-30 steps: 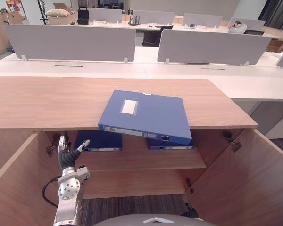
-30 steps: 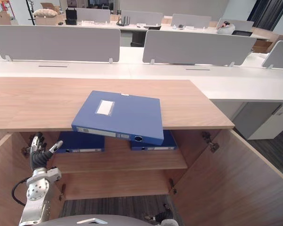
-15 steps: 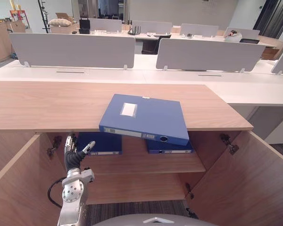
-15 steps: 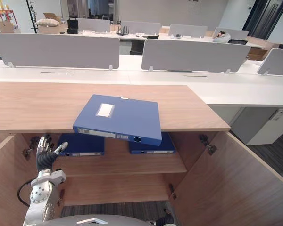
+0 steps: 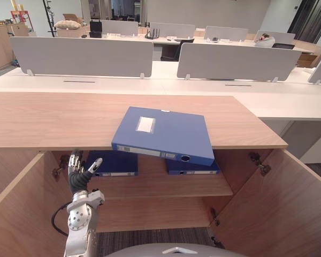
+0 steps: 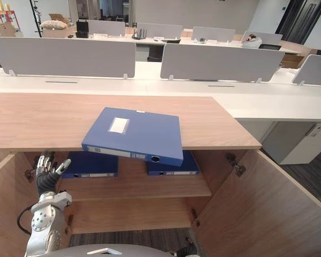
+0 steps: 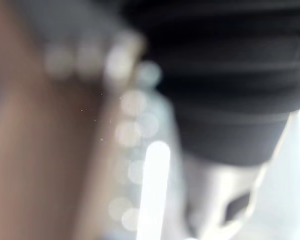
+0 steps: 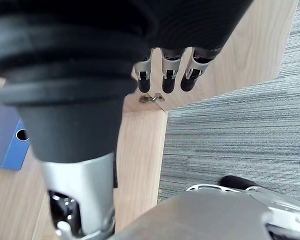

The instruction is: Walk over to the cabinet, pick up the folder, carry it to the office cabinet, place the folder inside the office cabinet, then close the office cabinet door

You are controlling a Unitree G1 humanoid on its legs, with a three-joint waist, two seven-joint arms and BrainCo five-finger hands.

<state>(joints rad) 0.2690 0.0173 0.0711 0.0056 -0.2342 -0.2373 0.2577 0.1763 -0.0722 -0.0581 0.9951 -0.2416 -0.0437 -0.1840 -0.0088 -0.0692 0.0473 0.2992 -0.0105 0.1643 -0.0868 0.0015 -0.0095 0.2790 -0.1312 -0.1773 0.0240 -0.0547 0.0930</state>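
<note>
A blue folder (image 5: 163, 134) with a white label lies flat on the wooden cabinet top (image 5: 53, 118), its spine jutting a little over the front edge. No hand touches it. My left hand (image 5: 77, 174) is raised below the top, in front of the open cabinet's left side, with its fingers straight and its thumb out to the side. In the right wrist view my right hand's fingers (image 8: 165, 75) hang relaxed and hold nothing, beside the open right door (image 8: 240, 45) and above the carpet. A blue folder's corner (image 8: 7, 140) shows beside the dark wrist cover.
Both cabinet doors stand open, the left door (image 5: 16, 214) and the right door (image 5: 281, 209). Two more blue folders (image 5: 115, 163) (image 5: 192, 167) lie on the inner shelf (image 5: 160, 184). White desks with grey partitions (image 5: 80, 51) stand behind the cabinet.
The camera tilted slightly about a second ago. Since half a second ago my left hand has shifted a little to the left. The folder on top has not moved.
</note>
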